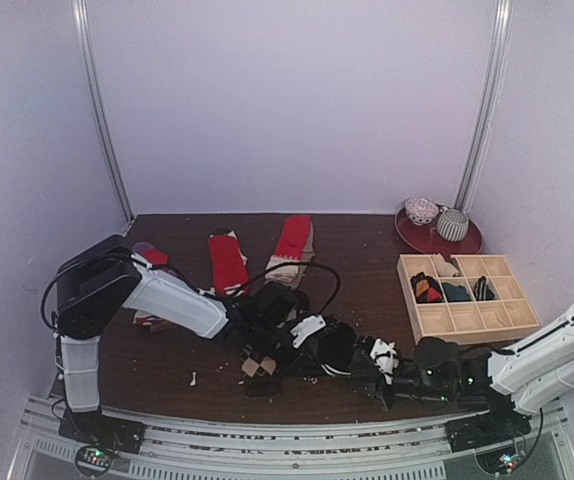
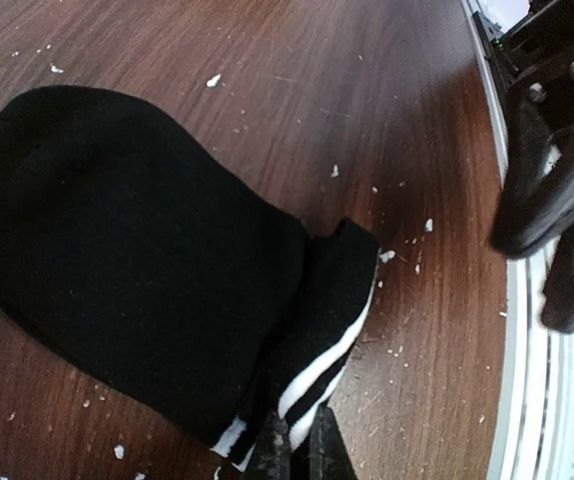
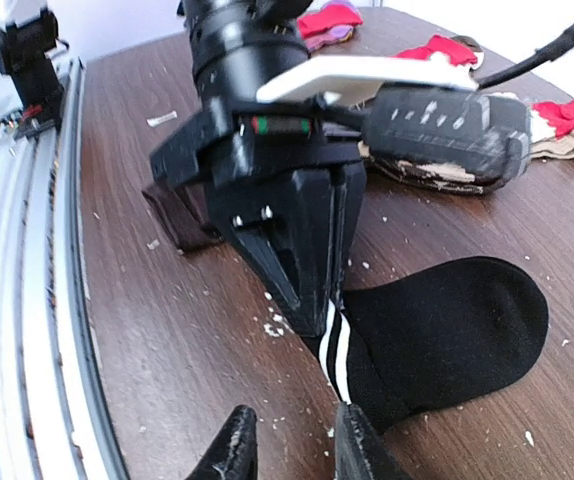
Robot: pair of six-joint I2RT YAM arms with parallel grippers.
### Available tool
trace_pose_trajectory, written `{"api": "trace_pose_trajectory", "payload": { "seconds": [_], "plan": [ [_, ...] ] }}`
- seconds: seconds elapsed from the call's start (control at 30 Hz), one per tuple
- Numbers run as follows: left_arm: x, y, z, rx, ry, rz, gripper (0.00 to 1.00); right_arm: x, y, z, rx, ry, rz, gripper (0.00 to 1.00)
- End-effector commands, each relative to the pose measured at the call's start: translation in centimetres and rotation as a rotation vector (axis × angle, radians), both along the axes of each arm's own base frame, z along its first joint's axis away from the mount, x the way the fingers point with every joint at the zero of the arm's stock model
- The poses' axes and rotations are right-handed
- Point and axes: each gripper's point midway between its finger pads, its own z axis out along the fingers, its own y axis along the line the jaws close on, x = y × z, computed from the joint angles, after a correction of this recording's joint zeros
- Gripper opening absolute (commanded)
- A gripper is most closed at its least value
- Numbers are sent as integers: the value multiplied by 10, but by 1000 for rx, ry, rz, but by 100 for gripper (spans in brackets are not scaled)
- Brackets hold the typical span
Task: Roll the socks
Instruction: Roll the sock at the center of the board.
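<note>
Sock: a black sock (image 2: 127, 260) with white cuff stripes lies flat on the table (image 2: 297, 80), near the front edge, toe pointing away from the cuff.
Other socks: red socks (image 1: 229, 262) lie farther back on the table, well apart from the black one; a few items sit in the tray (image 1: 467, 295).
Left gripper: the left gripper (image 3: 317, 300) is clenched on the striped cuff, as seen in both wrist views.
Right gripper: the right gripper (image 3: 292, 445) hovers just beside the cuff with its fingers parted; nothing is seen held between them.
Step in hand: judged to be the start of the roll, with the cuff pinched and the toe end not yet rolled.
Doing it well: the cuff grip should be kept firm while the fabric is turned over itself; the right fingers are best closed on the same cuff edge so both layers are taken together.
Risk: the thin fabric may slip from the pinch, or only one layer may be caught.
Debris: pale crumbs (image 2: 213, 80) are scattered on the wood and may be picked up by the roll.
</note>
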Motion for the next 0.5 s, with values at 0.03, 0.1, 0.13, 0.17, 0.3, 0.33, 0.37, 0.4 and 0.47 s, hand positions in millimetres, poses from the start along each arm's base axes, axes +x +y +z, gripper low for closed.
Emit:
{"api": "trace_pose_trajectory", "payload": {
  "seconds": [0.03,0.1,0.13,0.17,0.3,0.33,0.37,0.4,0.47],
  "plan": [
    [-28,64,-79,303,189,43,0,2,22,-3,-100,-156,50,29],
    [-28,65,-80,304,192,44,0,5,26,-9,-141,-169,45,29],
    [-27,65,-80,303,193,45,0,9,25,-11,-153,-180,30,29],
    [-27,66,-80,303,193,44,0,12,24,-11,-158,-192,10,29],
    [-27,66,-81,301,199,43,0,23,19,-11,-169,-228,-52,31],
    [-27,66,-81,299,201,41,0,24,18,-13,-184,-229,-57,31],
    [-28,66,-81,300,202,38,0,25,18,-18,-206,-224,-59,32],
    [-27,66,-81,299,201,38,0,26,17,-22,-224,-220,-59,32],
    [-27,67,-82,303,202,36,0,25,16,-30,-247,-207,-58,31]
  ]
}}
